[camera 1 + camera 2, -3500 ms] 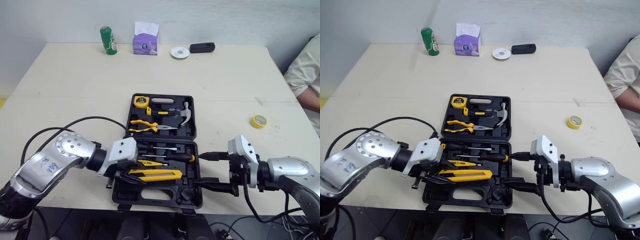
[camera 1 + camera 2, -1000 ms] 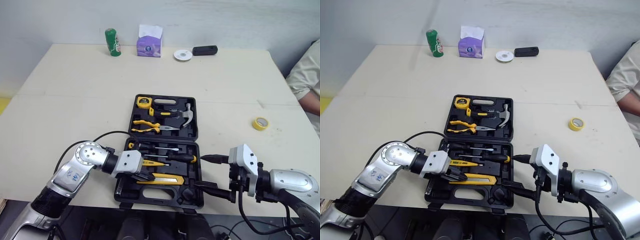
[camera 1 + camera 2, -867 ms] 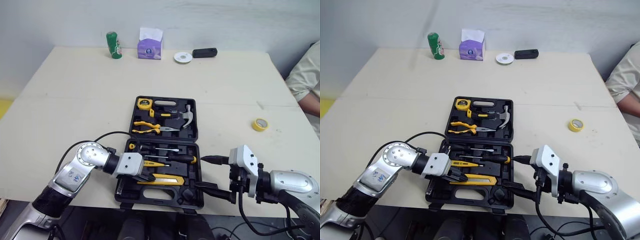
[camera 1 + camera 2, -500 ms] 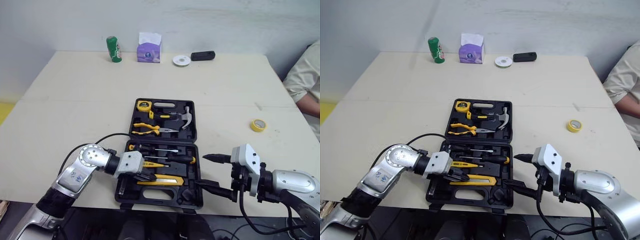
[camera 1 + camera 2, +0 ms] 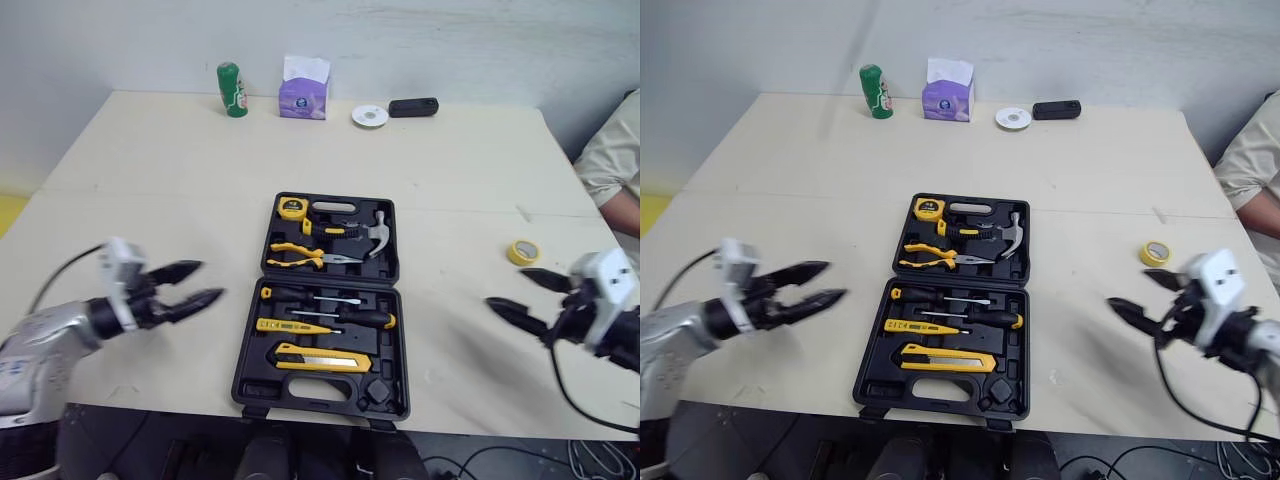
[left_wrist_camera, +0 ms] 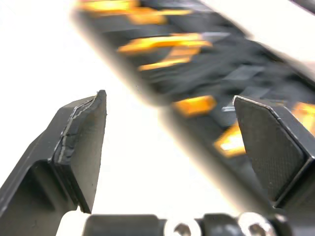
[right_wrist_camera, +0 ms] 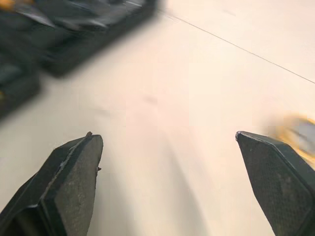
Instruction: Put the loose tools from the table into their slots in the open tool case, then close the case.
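The black tool case (image 5: 318,391) lies open at the table's middle. Its far half holds a tape measure (image 5: 291,208), pliers (image 5: 300,255) and a hammer (image 5: 365,230). Its near half holds screwdrivers (image 5: 345,317) and a yellow utility knife (image 5: 320,358). My left gripper (image 5: 208,281) hovers left of the case, apart from it, open and empty. Right of the case my right gripper (image 5: 507,288) is also open and empty, with a yellow tape roll (image 5: 518,251) lying just beyond it. The left wrist view shows the case (image 6: 206,73) blurred past the spread fingers.
Along the table's far edge stand a green can (image 5: 231,89), a purple tissue box (image 5: 304,88), a white disc (image 5: 369,115) and a black device (image 5: 413,106). A person's sleeve (image 5: 610,165) shows at the right edge.
Both grippers have drawn away from the case, the left one to the left and the right one to the right. The utility knife stays lying in the near half.
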